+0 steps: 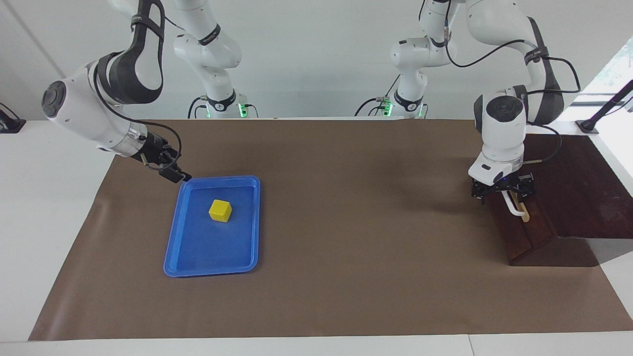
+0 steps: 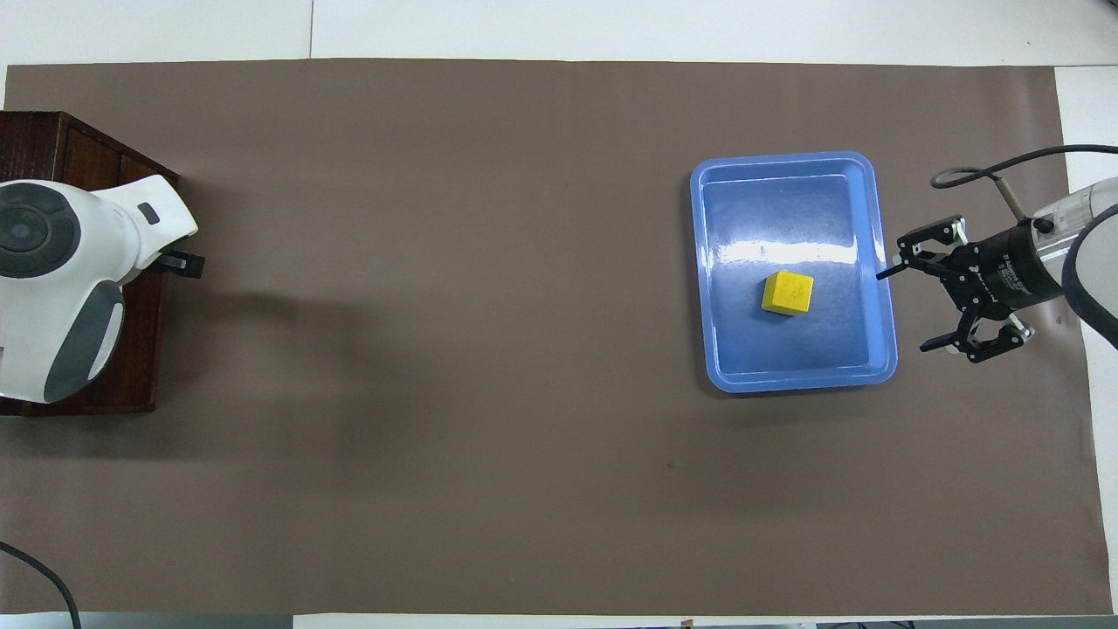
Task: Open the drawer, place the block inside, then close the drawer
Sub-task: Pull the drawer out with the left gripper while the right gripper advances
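The dark wooden drawer (image 1: 524, 232) is in the box (image 2: 140, 349) at the left arm's end of the table. No pale interior shows. My left gripper (image 1: 504, 195) is down at the end of the white bar handle (image 1: 517, 210) nearer the robots; in the overhead view the left gripper (image 2: 179, 262) and its hand cover the handle. The yellow block (image 1: 220, 210) lies in the blue tray (image 1: 212, 269), also seen from overhead (image 2: 788, 292). My right gripper (image 1: 179, 175) is open and empty, just outside the tray's rim (image 2: 884, 288) toward the right arm's end (image 2: 904, 310).
Brown paper (image 1: 346, 222) covers the table between the tray and the box. White table surface borders the paper at both ends.
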### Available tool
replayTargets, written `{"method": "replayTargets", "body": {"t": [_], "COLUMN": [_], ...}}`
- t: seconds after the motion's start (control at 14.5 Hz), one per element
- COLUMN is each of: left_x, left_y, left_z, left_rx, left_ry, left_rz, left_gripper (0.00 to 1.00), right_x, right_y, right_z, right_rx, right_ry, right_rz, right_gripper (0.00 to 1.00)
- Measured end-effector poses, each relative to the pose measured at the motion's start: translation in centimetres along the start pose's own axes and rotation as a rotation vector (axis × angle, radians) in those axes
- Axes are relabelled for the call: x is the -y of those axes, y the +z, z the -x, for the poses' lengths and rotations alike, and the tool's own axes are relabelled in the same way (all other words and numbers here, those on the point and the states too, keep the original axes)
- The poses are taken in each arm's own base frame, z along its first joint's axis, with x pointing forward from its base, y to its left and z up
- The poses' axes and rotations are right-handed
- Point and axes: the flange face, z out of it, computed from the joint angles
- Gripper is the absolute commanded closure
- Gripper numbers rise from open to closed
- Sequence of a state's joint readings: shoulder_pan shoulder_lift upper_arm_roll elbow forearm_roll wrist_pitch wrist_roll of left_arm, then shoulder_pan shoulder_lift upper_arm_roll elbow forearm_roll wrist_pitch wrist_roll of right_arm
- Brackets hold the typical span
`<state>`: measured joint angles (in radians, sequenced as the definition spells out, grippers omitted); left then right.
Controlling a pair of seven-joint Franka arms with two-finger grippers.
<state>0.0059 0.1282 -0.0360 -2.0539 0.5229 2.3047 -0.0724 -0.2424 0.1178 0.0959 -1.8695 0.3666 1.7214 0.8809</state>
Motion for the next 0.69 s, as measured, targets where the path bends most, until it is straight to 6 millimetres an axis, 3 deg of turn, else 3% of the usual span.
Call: {"method": "replayTargets", "body": {"t": [0.28, 0.41, 0.69], "left_x": [-3.4, -5.0, -10.6], "left_y": [1.1, 0.2, -2.1], "left_z": [-0.6, -1.1, -1.9], "left_rx": [0.005, -0.012, -0.026], "left_ry": [-0.032, -0.033, -0.045], "left_rz": [0.015, 0.017, 0.024], "left_gripper": [0.0, 0.0, 0.0], "right_x": [0.2, 0.0, 0.0], "right_y": [3.6, 5.4, 9.3], "right_z": [-1.8, -3.2, -6.2], "right_rx": [0.088, 0.153, 0.258], "right_ry": [0.125, 0.174, 0.255], "right_rz": [-0.054, -0.065, -0.07], "right_gripper": [0.0, 0.0, 0.0]}}
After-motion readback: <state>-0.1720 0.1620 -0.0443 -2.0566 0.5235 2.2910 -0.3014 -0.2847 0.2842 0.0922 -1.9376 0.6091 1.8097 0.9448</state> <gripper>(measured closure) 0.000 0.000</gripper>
